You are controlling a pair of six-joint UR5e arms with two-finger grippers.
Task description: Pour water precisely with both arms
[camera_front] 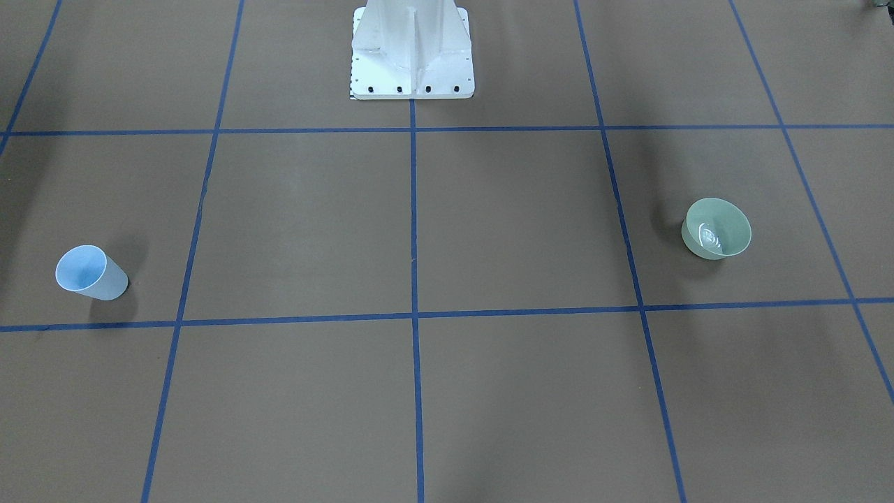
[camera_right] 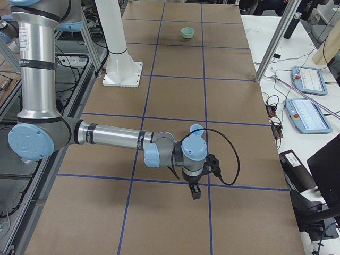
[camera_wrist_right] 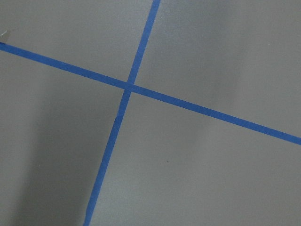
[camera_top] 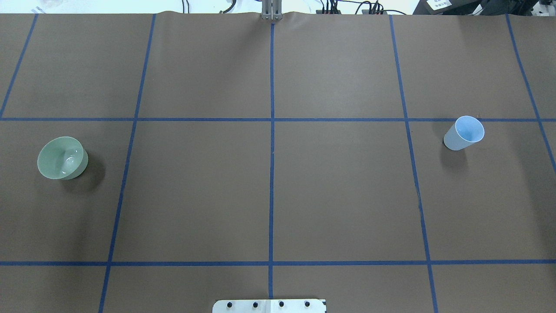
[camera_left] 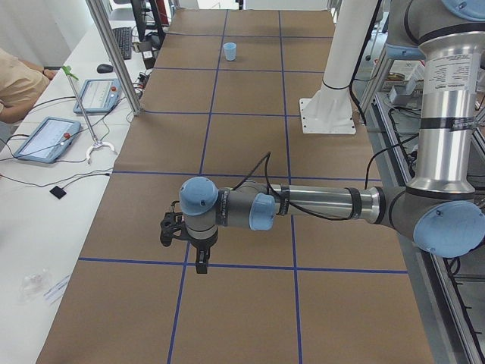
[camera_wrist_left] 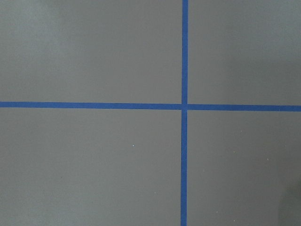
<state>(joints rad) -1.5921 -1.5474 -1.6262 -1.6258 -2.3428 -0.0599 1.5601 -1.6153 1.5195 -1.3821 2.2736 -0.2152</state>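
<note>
A pale green bowl (camera_front: 717, 229) stands on the brown table at the robot's left, also in the overhead view (camera_top: 62, 158). White glints at its bottom show the water (camera_front: 711, 236). A light blue cup (camera_top: 464, 133) stands upright at the robot's right, empty as far as I can see. My left gripper (camera_left: 198, 262) shows only in the exterior left view, well above the table, and I cannot tell its state. My right gripper (camera_right: 194, 191) shows only in the exterior right view, just in front of the cup (camera_right: 196, 129); its state is also unclear. Both wrist views show only bare table and blue tape.
The white bolted pedestal (camera_front: 412, 52) stands at the robot's edge of the table. Blue tape lines (camera_top: 272, 174) mark a grid. A side bench holds tablets (camera_left: 45, 139), cables and an aluminium post (camera_left: 114, 57). A person's arm (camera_left: 19, 83) rests there.
</note>
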